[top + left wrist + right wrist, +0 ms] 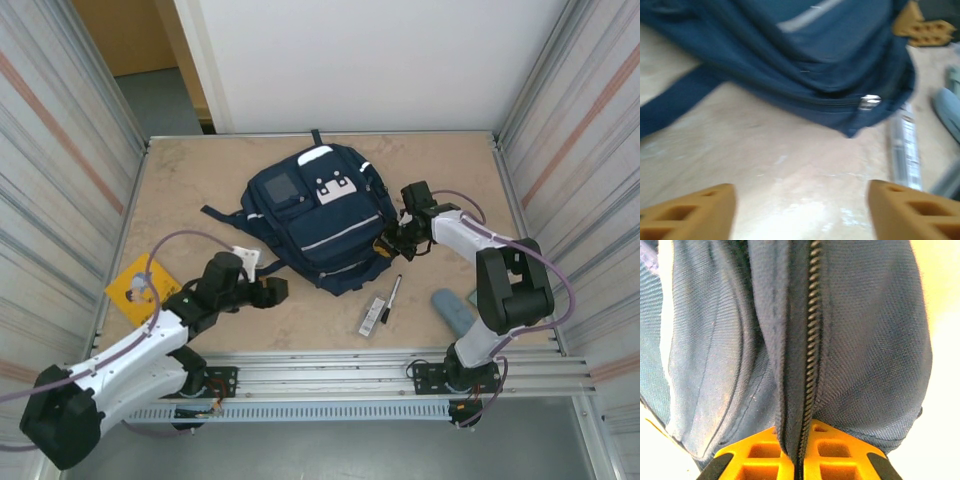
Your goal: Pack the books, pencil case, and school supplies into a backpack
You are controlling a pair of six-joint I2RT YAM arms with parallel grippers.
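Right fingers (pixel 767 455) pinched shut on zipper seam (pixel 810 340) of backpack (pixel 315 215), centre frame; left fingers (pixel 695 212) stood open, empty.
Opening stage, I judged; next: draw zipper open before book (pixel 140 285), lower left, goes in.

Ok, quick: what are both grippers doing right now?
Left gripper: jaws open, holding nothing.
Right gripper: jaws shut on the backpack, along its zipper.

The backpack (pixel 790 65) is pure smear through the left wrist camera, its top cut off. Beside its lower corner the white-and-black bar (pixel 904 145) blurs, the pencil case (pixel 949 107) runs off the edge. Left of the backpack, a cable (pixel 185 233) crosses the book (pixel 125 290), hiding part of it.
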